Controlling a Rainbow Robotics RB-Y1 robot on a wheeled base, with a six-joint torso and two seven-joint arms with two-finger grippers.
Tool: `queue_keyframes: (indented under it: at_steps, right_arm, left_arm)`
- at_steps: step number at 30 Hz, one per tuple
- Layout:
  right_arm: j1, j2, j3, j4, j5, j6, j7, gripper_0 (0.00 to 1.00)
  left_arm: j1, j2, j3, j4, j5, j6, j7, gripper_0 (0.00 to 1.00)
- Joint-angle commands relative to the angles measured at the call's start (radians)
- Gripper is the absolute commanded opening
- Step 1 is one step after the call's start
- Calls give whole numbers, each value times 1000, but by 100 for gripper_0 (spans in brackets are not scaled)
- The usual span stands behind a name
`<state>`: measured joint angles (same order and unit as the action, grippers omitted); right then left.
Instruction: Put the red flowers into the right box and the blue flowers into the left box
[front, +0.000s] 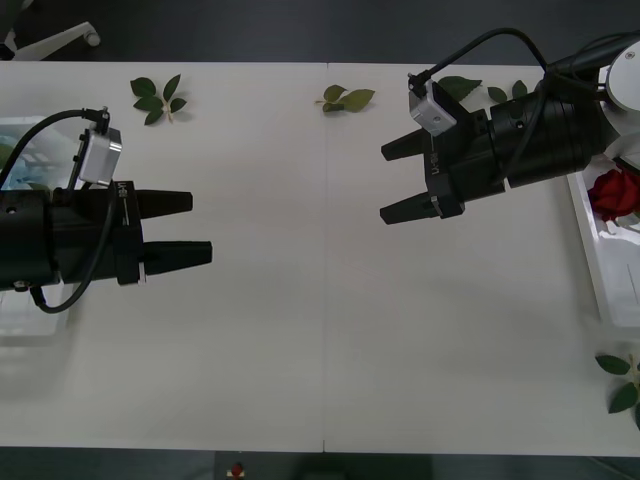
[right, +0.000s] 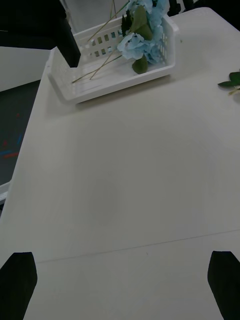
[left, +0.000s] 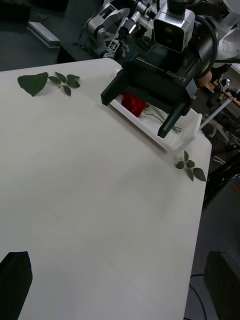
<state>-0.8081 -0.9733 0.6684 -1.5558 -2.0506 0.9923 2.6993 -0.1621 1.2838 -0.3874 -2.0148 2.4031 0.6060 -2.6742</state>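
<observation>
The red flowers (front: 612, 190) lie in the right box (front: 590, 262) at the table's right edge, partly hidden behind my right arm; the left wrist view shows a red bloom (left: 132, 102) in that box (left: 167, 141). The blue flowers (right: 137, 44) rest with their stems in the ribbed left box (right: 100, 85), whose corner (front: 22, 128) peeks out behind my left arm. My left gripper (front: 185, 228) hovers open and empty over the table's left part. My right gripper (front: 392, 180) hangs open and empty, right of centre, pointing at the left one.
Loose green leaf sprigs lie along the far edge (front: 158, 98) (front: 345, 98) (front: 460, 88), and another sprig (front: 625, 382) sits at the near right corner. The bare white table (front: 300, 330) stretches between the two grippers.
</observation>
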Motion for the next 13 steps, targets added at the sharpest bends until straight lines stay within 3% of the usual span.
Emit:
queue_keyframes:
  at_steps: [1, 13]
  right_arm:
    - [-13, -25, -9, -9, 1, 0, 6, 100]
    - [-13, -25, -9, -9, 1, 0, 6, 100]
  left_arm:
    - [-19, -12, 13, 1, -4, -5, -7, 100]
    - [-19, -12, 13, 1, -4, -5, -7, 100]
